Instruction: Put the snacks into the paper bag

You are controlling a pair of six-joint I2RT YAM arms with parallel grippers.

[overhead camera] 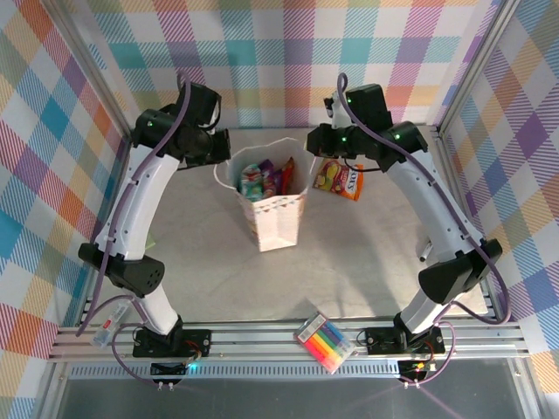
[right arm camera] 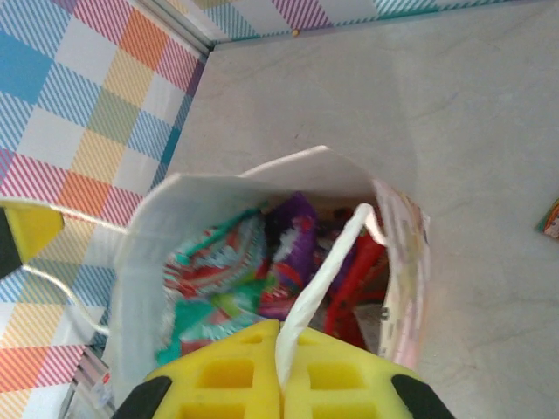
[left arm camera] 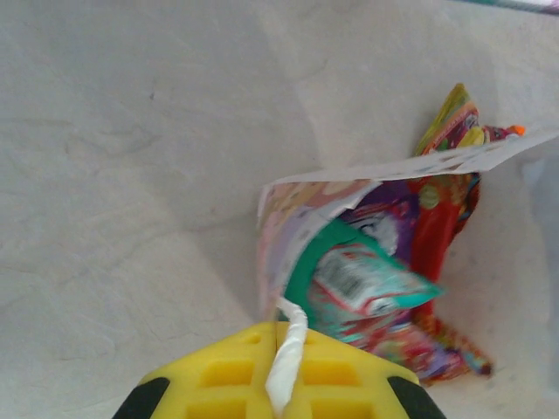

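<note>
Coloured marker pack lies tilted on the near rail, between the two arm bases. Past it, mid-bench, the paper bag stands upright with its mouth open. Inside it, from above: teal packet on the left, purple packet in the middle, red chip bag on the right, tops up near the rim. Orange packet lies flat on the bench just right of the bag, outside it, close to the right arm's wrist. Left claw sits at the bag's left rim, right claw at the right rim, bag between them. Left wrist view: yellow fingers pressed together with the left rope handle pinched in the seam, bag wall and teal packet just beyond. Right wrist view: same story, fingers closed tight on the right rope handle, which runs up from the seam to the bag's rim. That camera looks down into the mouth at teal, purple and red. Can't tell whether further packets sit deeper in the bag.
</note>
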